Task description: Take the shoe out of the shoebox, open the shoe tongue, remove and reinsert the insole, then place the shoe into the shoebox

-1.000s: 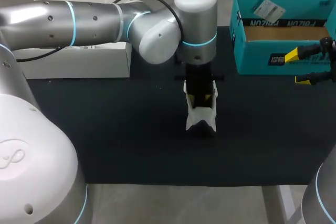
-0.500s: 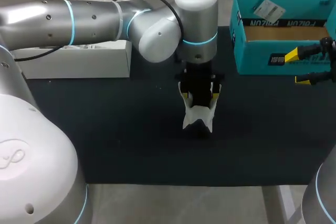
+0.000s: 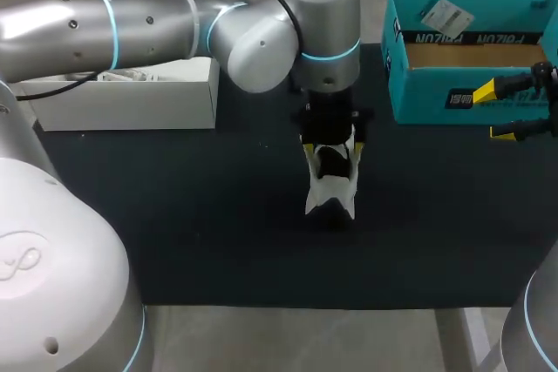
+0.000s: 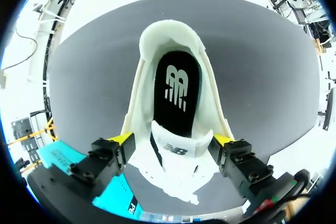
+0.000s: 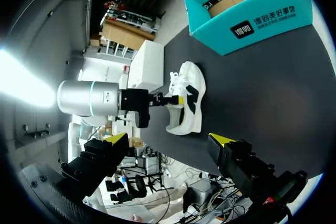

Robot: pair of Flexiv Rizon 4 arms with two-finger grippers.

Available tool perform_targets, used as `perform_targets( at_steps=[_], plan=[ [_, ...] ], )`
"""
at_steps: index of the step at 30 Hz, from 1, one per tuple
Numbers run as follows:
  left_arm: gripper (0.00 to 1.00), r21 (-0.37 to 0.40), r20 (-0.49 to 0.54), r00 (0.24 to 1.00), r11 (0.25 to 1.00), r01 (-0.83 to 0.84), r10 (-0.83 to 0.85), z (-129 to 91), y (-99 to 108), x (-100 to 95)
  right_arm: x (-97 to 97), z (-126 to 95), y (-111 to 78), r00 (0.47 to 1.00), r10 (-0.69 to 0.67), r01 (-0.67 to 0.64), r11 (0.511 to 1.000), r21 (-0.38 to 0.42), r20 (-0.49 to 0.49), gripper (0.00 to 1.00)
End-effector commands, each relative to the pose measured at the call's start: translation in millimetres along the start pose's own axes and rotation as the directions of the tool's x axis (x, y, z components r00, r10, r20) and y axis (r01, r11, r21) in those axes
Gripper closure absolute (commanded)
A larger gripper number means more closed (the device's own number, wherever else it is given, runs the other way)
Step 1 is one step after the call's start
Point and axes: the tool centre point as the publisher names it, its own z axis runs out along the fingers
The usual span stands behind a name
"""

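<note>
Mid-table, our left gripper sits astride the shoe, whose long axis runs far edge to near edge, though we cannot tell its grip; our right gripper, open and empty, sits well apart by the far-right shoebox.

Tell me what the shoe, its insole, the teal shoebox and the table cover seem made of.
Shoe: white upper, looks like matte synthetic leather or mesh; soft padded collar.
Insole: black, smooth, probably fabric-faced foam.
Shoebox: cardboard; teal printed outside, raw brown inside.
Table cover: black, matte, possibly cloth or rubber mat; no glare.
</note>
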Motion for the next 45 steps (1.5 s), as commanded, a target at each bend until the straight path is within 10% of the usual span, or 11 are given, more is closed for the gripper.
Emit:
perform_targets(
  at_steps=[1, 14, 24, 29, 34, 35, 45],
  plan=[
    [0.45, -0.008, 0.002, 1.0, 1.0, -0.003, 0.003, -11, 2, 0.8, 0.3, 0, -0.8, 1.0, 0.001, -0.001, 1.0, -0.001, 0.003, 0.0],
    [0.49, -0.05, 0.007, 1.0, 0.999, -0.001, 0.001, -46, 7, 8.2, 0.3, 0, -0.8, 1.0, 0.001, -0.001, 1.0, -0.001, 0.003, 0.0],
    [0.02, -0.004, -0.014, 0.999, 0.999, -0.036, 0.036, -41, -1, 5.5, 0.3, 0, -0.8, 1.0, 0.001, -0.001, 1.0, -0.001, 0.003, 0.0],
    [0.0, -0.059, 0.025, 1.0, 0.998, 0.013, -0.012, -64, 15, 14.3, 0.3, 0, -0.8, 1.0, 0.001, -0.001, 1.0, -0.001, 0.003, 0.0],
    [0.63, -0.132, 0.045, 0.996, 0.988, 0.078, -0.073, -71, 35, 20.5, 0.3, 0, -0.8, 1.0, 0.001, -0.001, 1.0, -0.001, 0.003, 0.0],
    [1.0, -0.135, 0.06, 0.995, 0.987, 0.085, -0.078, -71, 37, 20.1, 0.3, 0, -0.8, 1.0, 0.001, -0.001, 1.0, -0.001, 0.003, 0.0],
    [1.0, -0.036, 0.069, 0.997, 0.999, -0.032, 0.034, -48, 29, 5.5, 0.3, 0, -0.8, 1.0, 0.001, -0.001, 1.0, -0.001, 0.003, 0.0]
  ],
)
